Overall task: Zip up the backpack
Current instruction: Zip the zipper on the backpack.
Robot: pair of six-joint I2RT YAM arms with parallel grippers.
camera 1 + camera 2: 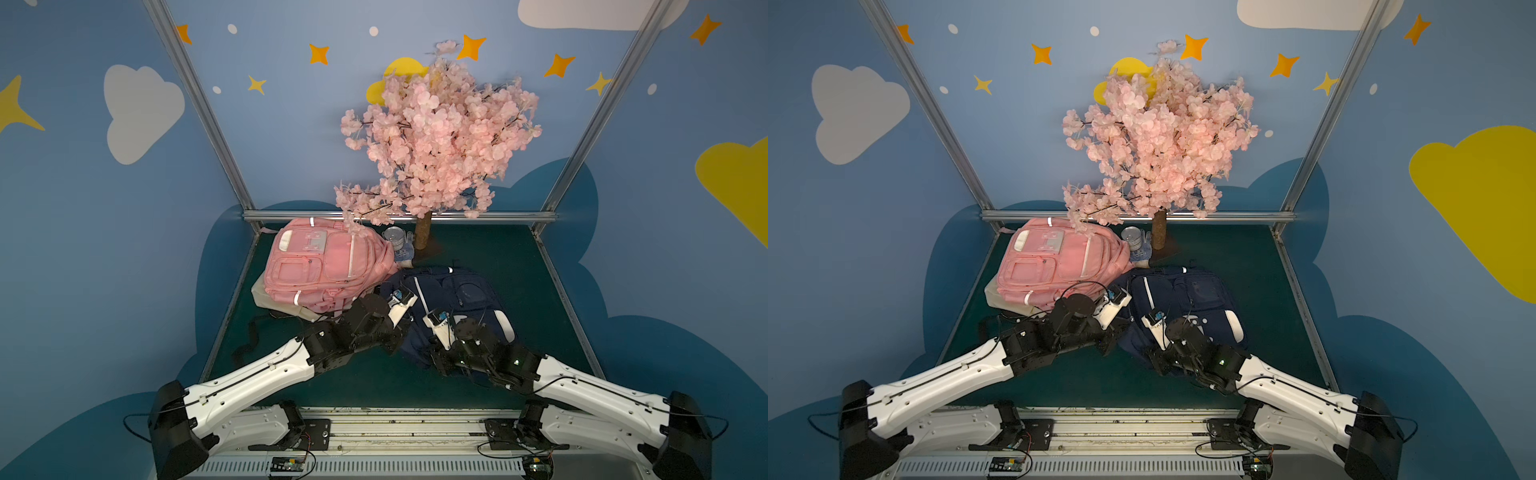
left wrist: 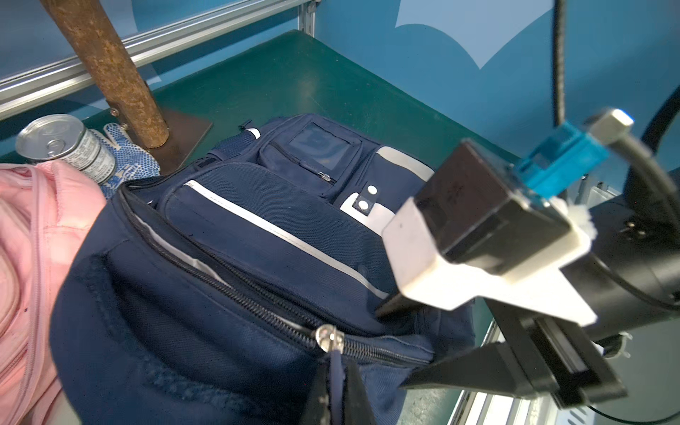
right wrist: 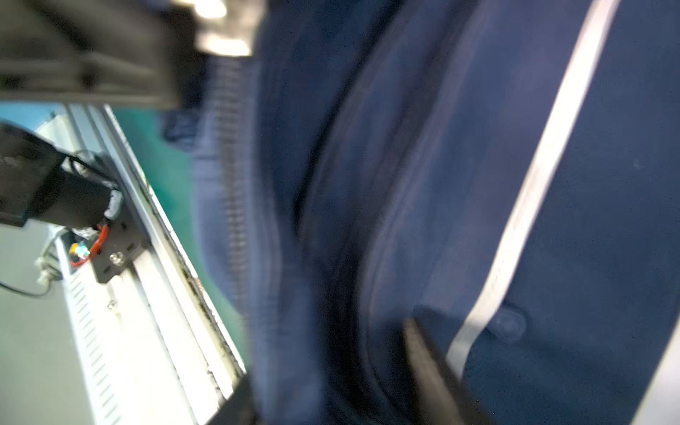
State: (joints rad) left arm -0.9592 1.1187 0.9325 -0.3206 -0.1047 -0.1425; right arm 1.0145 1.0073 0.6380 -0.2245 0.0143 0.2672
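Navy backpack (image 1: 457,299) flat on green table (image 1: 519,266) beside pink backpack (image 1: 324,266), main zip part open; left gripper (image 2: 336,371) clenched on zipper pull (image 2: 335,357) at near-left corner; right gripper (image 2: 392,349) jaws apart astride near end, grip unclear.

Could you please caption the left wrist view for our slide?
Left gripper pinches the zipper pull of the partly open navy backpack.

The backpack (image 1: 469,291) lies at the centre of the bench (image 1: 552,316). The second backpack (image 1: 324,266) lies behind and left of it, touching it, toward the rear left corner. The artificial tree (image 1: 423,232) stands at the rear edge. The can (image 1: 394,239) and glove (image 1: 405,252) sit between its trunk and the second backpack.
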